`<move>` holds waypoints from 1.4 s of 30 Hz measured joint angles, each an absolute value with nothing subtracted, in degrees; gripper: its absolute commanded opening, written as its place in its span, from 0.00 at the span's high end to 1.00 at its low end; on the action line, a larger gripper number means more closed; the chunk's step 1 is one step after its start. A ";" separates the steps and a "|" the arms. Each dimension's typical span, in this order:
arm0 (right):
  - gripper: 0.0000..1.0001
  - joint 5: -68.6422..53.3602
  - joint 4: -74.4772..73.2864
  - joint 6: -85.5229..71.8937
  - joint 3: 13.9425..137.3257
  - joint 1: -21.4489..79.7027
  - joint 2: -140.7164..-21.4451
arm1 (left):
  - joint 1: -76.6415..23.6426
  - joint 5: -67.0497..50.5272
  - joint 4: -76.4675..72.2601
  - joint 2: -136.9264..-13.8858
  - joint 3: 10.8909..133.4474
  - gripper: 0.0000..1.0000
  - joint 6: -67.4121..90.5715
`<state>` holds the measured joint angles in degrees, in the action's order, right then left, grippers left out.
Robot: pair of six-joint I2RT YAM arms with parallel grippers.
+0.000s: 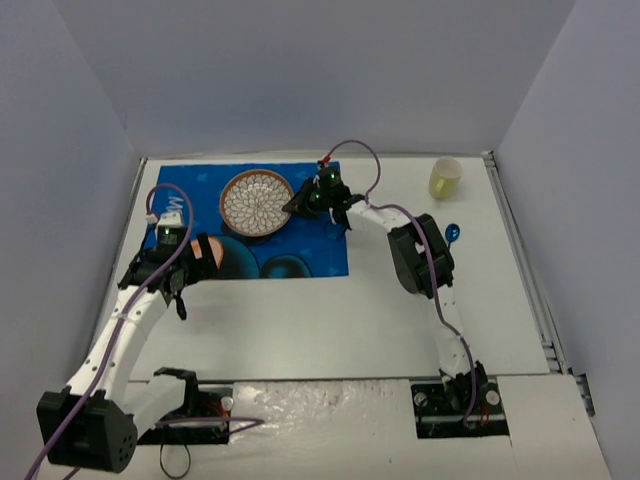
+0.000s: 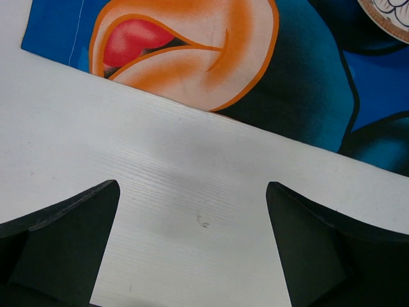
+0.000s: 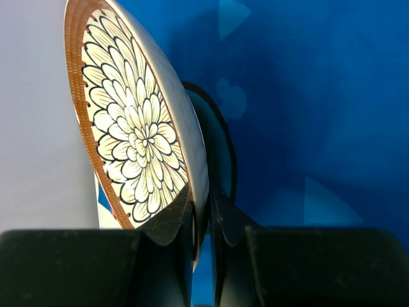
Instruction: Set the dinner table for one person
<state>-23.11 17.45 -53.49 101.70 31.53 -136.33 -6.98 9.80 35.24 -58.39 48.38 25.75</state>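
A round plate (image 1: pixel 256 203) with a brown rim and a cream flower pattern sits over the back of the blue cartoon placemat (image 1: pixel 300 255) on the white dinner table (image 1: pixel 350 320). My right gripper (image 1: pixel 300 203) is shut on the plate's right rim. In the right wrist view the fingers pinch the plate (image 3: pixel 134 128) at its edge (image 3: pixel 203 198), one above and one below, over the placemat (image 3: pixel 307 96). My left gripper (image 1: pixel 178 295) hangs open and empty (image 2: pixel 192 185) over bare table (image 2: pixel 192 243), just in front of the placemat's front-left edge (image 2: pixel 307 96).
A pale yellow cup (image 1: pixel 445 178) stands at the table's back right corner. A small blue object (image 1: pixel 452 232) lies to the right of the right arm, partly hidden by it. Grey walls enclose the table on three sides.
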 measured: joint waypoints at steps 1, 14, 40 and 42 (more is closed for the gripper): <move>1.00 -22.88 17.40 -53.78 102.03 31.75 -136.81 | -6.98 9.84 35.24 -58.40 48.38 0.03 25.77; 1.00 -22.04 16.06 -57.44 105.94 33.48 -141.30 | -6.98 10.44 35.22 -59.24 48.38 0.03 25.76; 0.51 -22.07 15.70 -60.61 106.63 34.23 -142.74 | -6.72 10.39 35.20 -60.23 48.38 0.03 25.74; 0.43 -22.68 16.12 -60.46 106.73 34.29 -142.72 | -6.72 10.39 35.22 -60.23 48.38 0.03 25.74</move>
